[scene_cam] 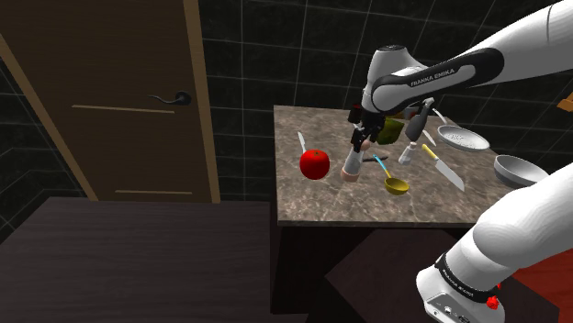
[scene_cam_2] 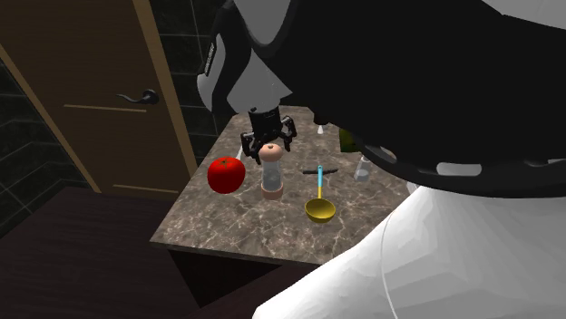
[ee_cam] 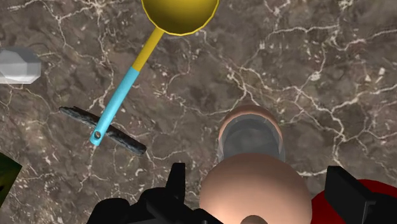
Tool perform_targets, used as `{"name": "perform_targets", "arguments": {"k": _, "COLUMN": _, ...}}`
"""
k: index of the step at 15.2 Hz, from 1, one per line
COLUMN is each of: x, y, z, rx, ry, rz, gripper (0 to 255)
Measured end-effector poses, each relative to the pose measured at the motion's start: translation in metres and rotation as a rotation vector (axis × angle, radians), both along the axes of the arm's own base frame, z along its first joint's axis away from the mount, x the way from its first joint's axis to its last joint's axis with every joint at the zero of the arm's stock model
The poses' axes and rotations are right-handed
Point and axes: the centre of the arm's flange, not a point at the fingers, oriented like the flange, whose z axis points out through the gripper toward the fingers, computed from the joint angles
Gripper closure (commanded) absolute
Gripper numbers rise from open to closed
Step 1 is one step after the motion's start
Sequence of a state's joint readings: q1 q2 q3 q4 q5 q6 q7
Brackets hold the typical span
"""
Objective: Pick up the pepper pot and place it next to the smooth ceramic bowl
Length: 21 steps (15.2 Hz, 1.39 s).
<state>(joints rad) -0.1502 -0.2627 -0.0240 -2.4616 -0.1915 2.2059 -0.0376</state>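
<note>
The pepper pot [scene_cam_2: 270, 177] stands upright on the brown marbled counter [scene_cam_2: 227, 231], near the middle of the second exterior view. It is just right of a red apple [scene_cam_2: 226, 174] and left of a yellow ladle [scene_cam_2: 319, 209] with a blue handle. The pot has a pinkish round knob, a grey middle part and a pinkish foot. The black gripper [scene_cam_2: 269, 148] hangs directly over it and points down. In the wrist view the two fingers [ee_cam: 177, 184] stand apart, one at each side of the knob. A small gap shows at both sides, so the jaws are open and the pot is not held. In the shoulder view a grey bowl [scene_cam: 517, 170] sits at the right edge of the frame, well apart from the pot, and a knife [scene_cam: 447, 172] lies between them. A brown door [scene_cam: 110, 92] stands in the upper left.
</note>
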Motion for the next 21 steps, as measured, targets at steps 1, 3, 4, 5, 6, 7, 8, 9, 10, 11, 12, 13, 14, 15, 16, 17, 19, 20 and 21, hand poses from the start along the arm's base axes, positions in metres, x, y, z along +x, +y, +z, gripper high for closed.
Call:
{"name": "perform_targets", "arguments": {"k": 1, "x": 0.000, "y": 0.000, "z": 0.000, "rx": 0.000, "ry": 0.000, "rz": 0.000, "gripper": 0}}
{"name": "perform_targets", "arguments": {"k": 3, "x": 0.000, "y": 0.000, "z": 0.000, "rx": 0.000, "ry": 0.000, "rz": 0.000, "gripper": 255}}
{"name": "perform_targets", "arguments": {"k": 4, "x": 0.000, "y": 0.000, "z": 0.000, "rx": 0.000, "ry": -0.001, "rz": 0.000, "gripper": 255}}
{"name": "perform_targets", "arguments": {"k": 5, "x": 0.000, "y": 0.000, "z": 0.000, "rx": 0.000, "ry": -0.001, "rz": 0.000, "gripper": 255}}
{"name": "perform_targets", "arguments": {"k": 6, "x": 0.000, "y": 0.000, "z": 0.000, "rx": 0.000, "ry": -0.001, "rz": 0.000, "gripper": 255}}
{"name": "perform_targets", "arguments": {"k": 7, "x": 0.000, "y": 0.000, "z": 0.000, "rx": 0.000, "ry": -0.001, "rz": 0.000, "gripper": 255}}
{"name": "perform_targets", "arguments": {"k": 8, "x": 0.000, "y": 0.000, "z": 0.000, "rx": 0.000, "ry": -0.001, "rz": 0.000, "gripper": 255}}
{"name": "perform_targets", "arguments": {"k": 9, "x": 0.000, "y": 0.000, "z": 0.000, "rx": 0.000, "ry": -0.001, "rz": 0.000, "gripper": 255}}
{"name": "perform_targets", "arguments": {"k": 10, "x": 0.000, "y": 0.000, "z": 0.000, "rx": 0.000, "ry": -0.001, "rz": 0.000, "gripper": 255}}
{"name": "perform_targets", "arguments": {"k": 11, "x": 0.000, "y": 0.000, "z": 0.000, "rx": 0.000, "ry": -0.001, "rz": 0.000, "gripper": 255}}
{"name": "perform_targets", "arguments": {"k": 12, "x": 0.000, "y": 0.000, "z": 0.000, "rx": 0.000, "ry": -0.001, "rz": 0.000, "gripper": 255}}
{"name": "perform_targets", "arguments": {"k": 13, "x": 0.000, "y": 0.000, "z": 0.000, "rx": 0.000, "ry": -0.001, "rz": 0.000, "gripper": 255}}
{"name": "perform_targets", "arguments": {"k": 14, "x": 0.000, "y": 0.000, "z": 0.003, "rx": 0.000, "ry": -0.001, "rz": 0.000, "gripper": 255}}
{"name": "perform_targets", "arguments": {"k": 15, "x": 0.000, "y": 0.001, "z": 0.007, "rx": 0.000, "ry": 0.000, "rz": 0.000, "gripper": 255}}
{"name": "perform_targets", "arguments": {"k": 16, "x": 0.000, "y": 0.000, "z": 0.012, "rx": 0.000, "ry": 0.000, "rz": 0.000, "gripper": 255}}
{"name": "perform_targets", "arguments": {"k": 17, "x": 0.000, "y": 0.000, "z": 0.017, "rx": 0.000, "ry": 0.000, "rz": 0.000, "gripper": 255}}
{"name": "perform_targets", "arguments": {"k": 19, "x": 0.000, "y": 0.000, "z": 0.026, "rx": 0.000, "ry": 0.000, "rz": 0.000, "gripper": 255}}
{"name": "perform_targets", "arguments": {"k": 20, "x": 0.000, "y": -0.001, "z": 0.031, "rx": 0.000, "ry": 0.000, "rz": 0.000, "gripper": 255}}
{"name": "perform_targets", "arguments": {"k": 21, "x": 0.000, "y": -0.001, "z": 0.036, "rx": 0.000, "ry": 0.000, "rz": 0.000, "gripper": 255}}
